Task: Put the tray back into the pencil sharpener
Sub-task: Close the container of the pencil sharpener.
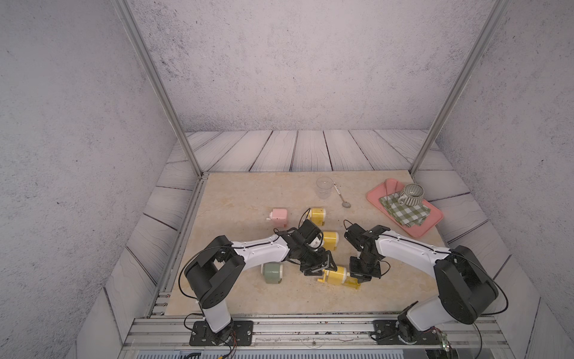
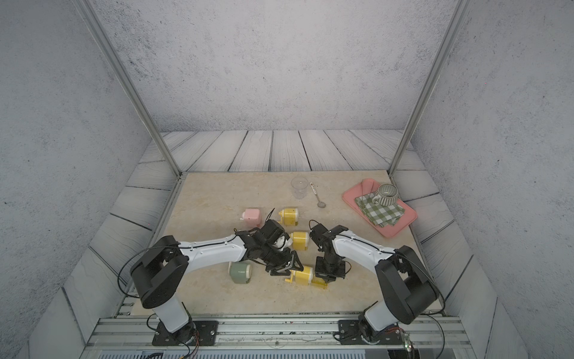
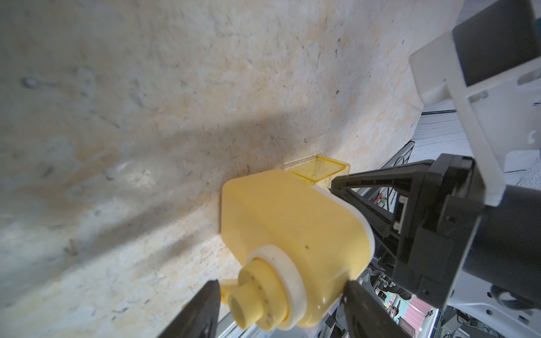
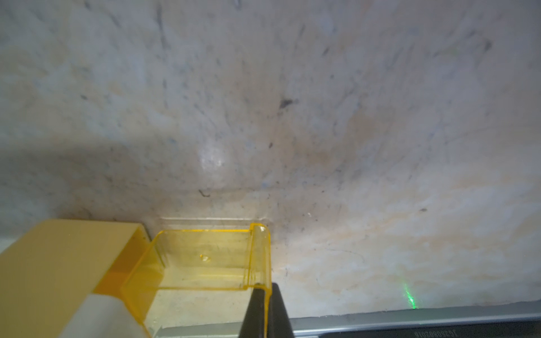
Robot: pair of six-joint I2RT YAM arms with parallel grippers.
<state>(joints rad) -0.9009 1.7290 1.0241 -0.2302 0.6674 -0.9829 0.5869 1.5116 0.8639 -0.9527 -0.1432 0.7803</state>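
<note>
the clear yellow plastic tray [image 4: 205, 260], pinched by the right gripper [image 4: 265, 292], is lined lengthwise, partly inside the yellow plastic sharpener [image 3: 292, 222], which is flanked, perhaps gripped, by the left gripper [image 3: 282, 283].

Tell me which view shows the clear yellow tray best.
The right wrist view: the tray is close, partly inside the yellow pencil sharpener. The left wrist view shows only its outer end; both top views show a small sliver.

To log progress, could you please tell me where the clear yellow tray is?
In both top views, the tray sits front-centre, partly inside the nearest yellow sharpener, pinched by the right gripper.
</note>
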